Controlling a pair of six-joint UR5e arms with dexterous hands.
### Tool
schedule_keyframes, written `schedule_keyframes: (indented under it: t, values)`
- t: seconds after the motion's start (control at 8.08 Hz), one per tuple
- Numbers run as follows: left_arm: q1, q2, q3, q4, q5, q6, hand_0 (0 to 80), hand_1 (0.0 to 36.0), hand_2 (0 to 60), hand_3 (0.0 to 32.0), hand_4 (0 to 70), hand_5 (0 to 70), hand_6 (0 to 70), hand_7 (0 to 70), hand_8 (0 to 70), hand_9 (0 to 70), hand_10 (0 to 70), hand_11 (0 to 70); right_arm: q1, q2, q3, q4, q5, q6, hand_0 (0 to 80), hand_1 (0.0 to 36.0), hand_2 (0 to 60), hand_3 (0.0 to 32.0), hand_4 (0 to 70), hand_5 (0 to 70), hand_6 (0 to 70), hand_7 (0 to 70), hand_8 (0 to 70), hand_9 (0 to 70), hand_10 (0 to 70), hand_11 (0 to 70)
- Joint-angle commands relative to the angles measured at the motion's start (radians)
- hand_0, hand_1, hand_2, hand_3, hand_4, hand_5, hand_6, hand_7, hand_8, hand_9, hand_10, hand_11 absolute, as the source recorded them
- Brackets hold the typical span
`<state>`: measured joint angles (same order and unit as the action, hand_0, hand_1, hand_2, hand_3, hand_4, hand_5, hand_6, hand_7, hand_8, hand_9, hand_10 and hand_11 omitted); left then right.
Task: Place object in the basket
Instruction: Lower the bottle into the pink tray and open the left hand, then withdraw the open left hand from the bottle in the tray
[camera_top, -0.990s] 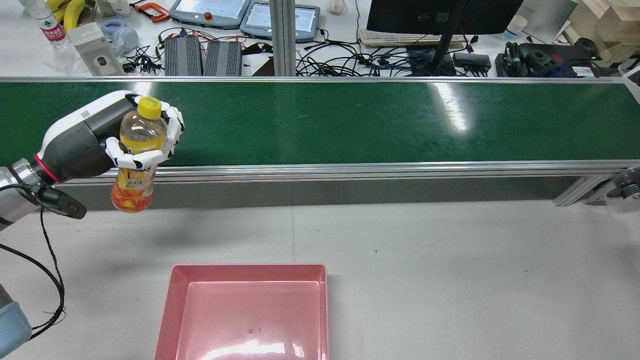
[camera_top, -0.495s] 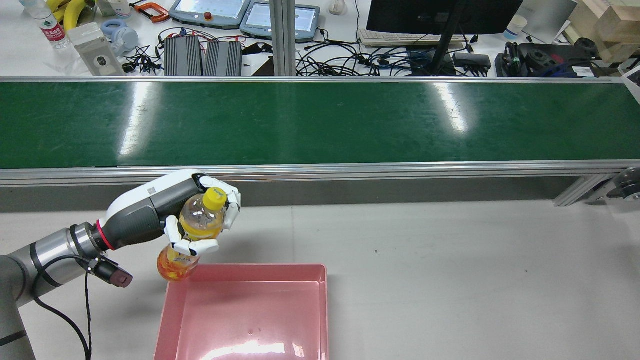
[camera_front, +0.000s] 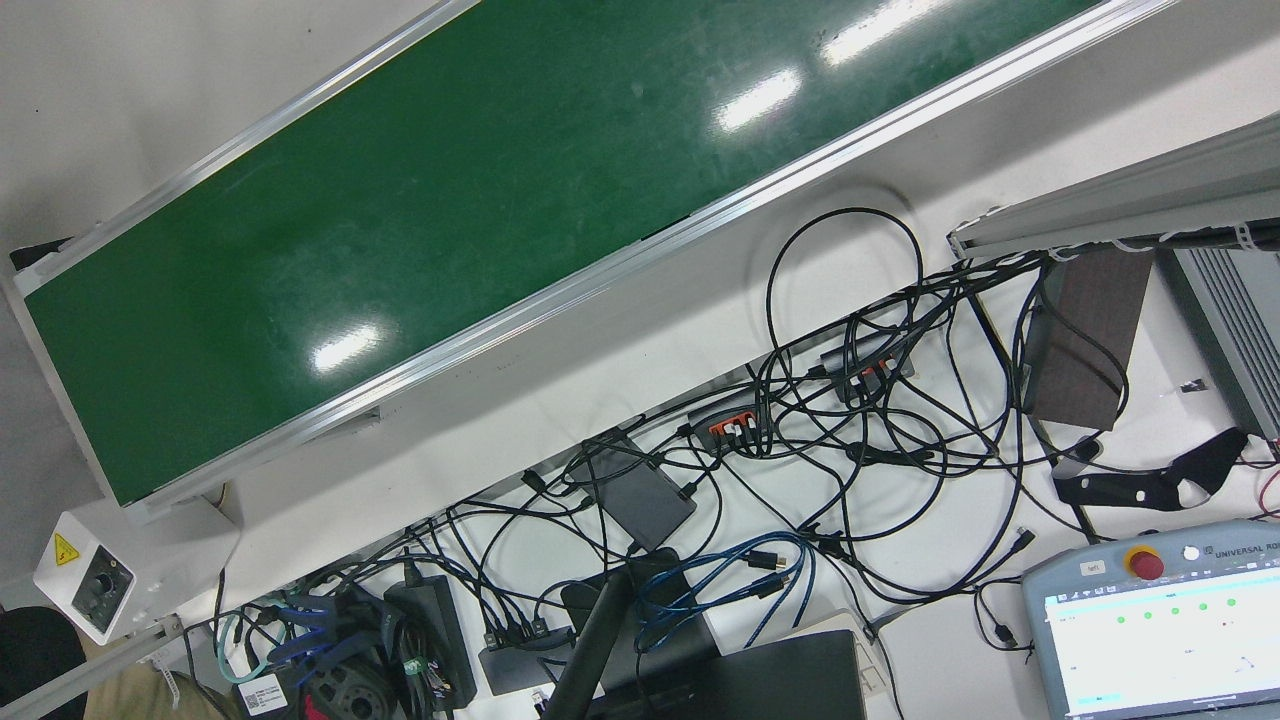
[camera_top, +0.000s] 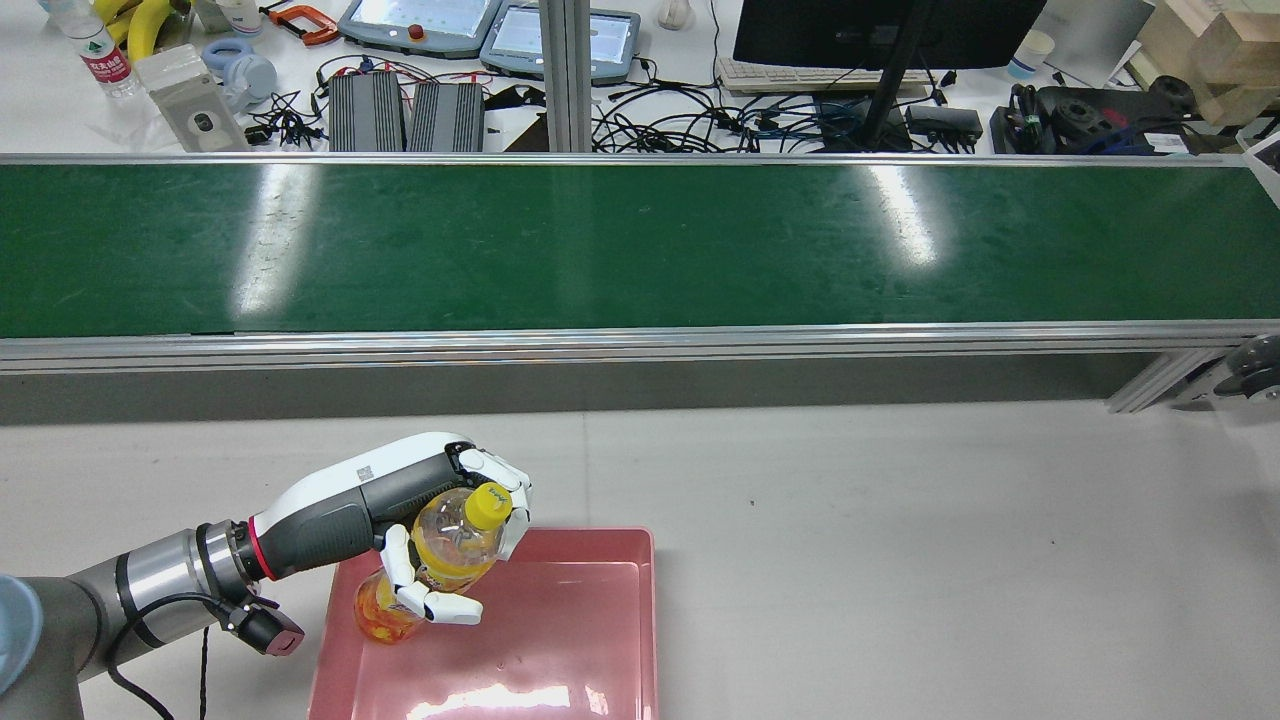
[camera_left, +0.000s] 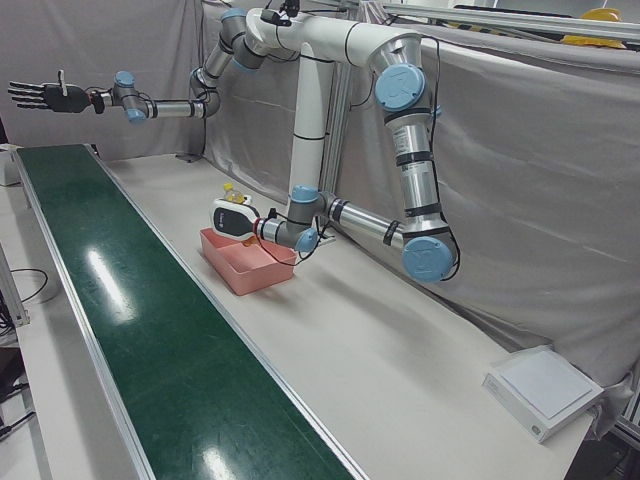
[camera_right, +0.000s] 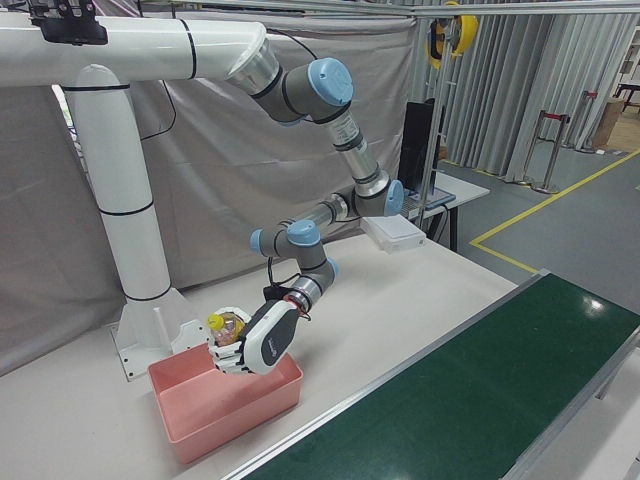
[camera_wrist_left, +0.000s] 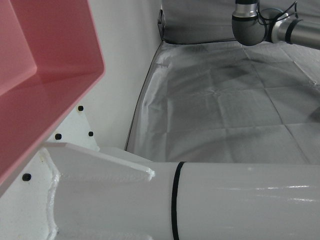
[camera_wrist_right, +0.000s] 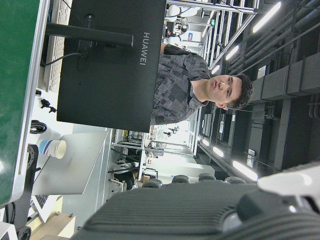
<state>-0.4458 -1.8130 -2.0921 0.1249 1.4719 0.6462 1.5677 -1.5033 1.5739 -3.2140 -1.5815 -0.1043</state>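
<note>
My left hand is shut on a clear bottle of orange drink with a yellow cap. It holds the bottle tilted over the far left corner of the pink basket, with the bottle's base low inside the rim. The hand, bottle and basket also show in the right-front view. In the left-front view the hand is at the basket. My right hand is raised high and far off, with its fingers spread and empty. The left hand view shows the basket's wall.
A long green conveyor belt with aluminium rails runs across the table beyond the basket. Cables, teach pendants and a monitor lie behind it. A white box sits at the table's far corner. The arms' white pedestal stands behind the basket.
My left hand has carried the bottle from above the belt's near edge, back across the table and down, to over the basket's far left corner.
</note>
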Motion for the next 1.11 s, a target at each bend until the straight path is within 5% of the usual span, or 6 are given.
schedule_keyframes:
  t: [0.0, 0.12, 0.37, 0.5, 0.62, 0.99]
  values:
    - [0.051, 0.003, 0.001, -0.016, 0.004, 0.012, 57.8, 8.5, 2.4, 0.0, 70.0, 48.9, 35.4, 70.0, 48.1, 62.7, 67.9, 70.0, 0.0, 0.0, 0.0, 0.0, 0.0, 0.0, 0.0, 0.0, 0.0, 0.0, 0.0, 0.0, 0.0, 0.0, 0.0, 0.0, 0.0, 0.0]
    - [0.083, 0.001, 0.001, -0.03, 0.005, 0.013, 53.7, 5.6, 0.0, 0.0, 52.9, 31.0, 16.6, 47.5, 31.6, 44.9, 55.4, 70.0, 0.0, 0.0, 0.0, 0.0, 0.0, 0.0, 0.0, 0.0, 0.0, 0.0, 0.0, 0.0, 0.0, 0.0, 0.0, 0.0, 0.0, 0.0]
    - [0.11, -0.011, 0.001, -0.036, 0.005, 0.012, 52.7, 5.7, 0.0, 2.4, 4.1, 27.0, 0.0, 16.6, 16.3, 18.6, 19.8, 29.8, 0.0, 0.0, 0.0, 0.0, 0.0, 0.0, 0.0, 0.0, 0.0, 0.0, 0.0, 0.0, 0.0, 0.0, 0.0, 0.0, 0.0, 0.0]
    - [0.11, -0.012, 0.001, -0.036, 0.004, 0.012, 53.2, 6.3, 0.0, 19.2, 0.0, 17.4, 0.0, 12.8, 12.1, 10.4, 2.5, 4.8, 0.0, 0.0, 0.0, 0.0, -0.002, 0.0, 0.0, 0.0, 0.0, 0.0, 0.0, 0.0, 0.0, 0.0, 0.0, 0.0, 0.0, 0.0]
    - [0.108, -0.019, 0.001, -0.037, 0.004, 0.01, 53.1, 6.5, 0.0, 26.0, 0.0, 7.6, 0.0, 10.4, 8.9, 4.8, 0.4, 1.8, 0.0, 0.0, 0.0, 0.0, -0.002, 0.0, 0.0, 0.0, 0.0, 0.0, 0.0, 0.0, 0.0, 0.0, 0.0, 0.0, 0.0, 0.0]
    - [0.104, -0.107, 0.0, 0.004, -0.002, -0.02, 54.3, 7.7, 0.0, 22.2, 0.0, 7.1, 0.0, 9.7, 7.4, 3.5, 0.0, 0.2, 0.0, 0.0, 0.0, -0.001, 0.0, 0.0, 0.0, 0.0, 0.0, 0.0, 0.0, 0.0, 0.0, 0.0, 0.0, 0.0, 0.0, 0.0]
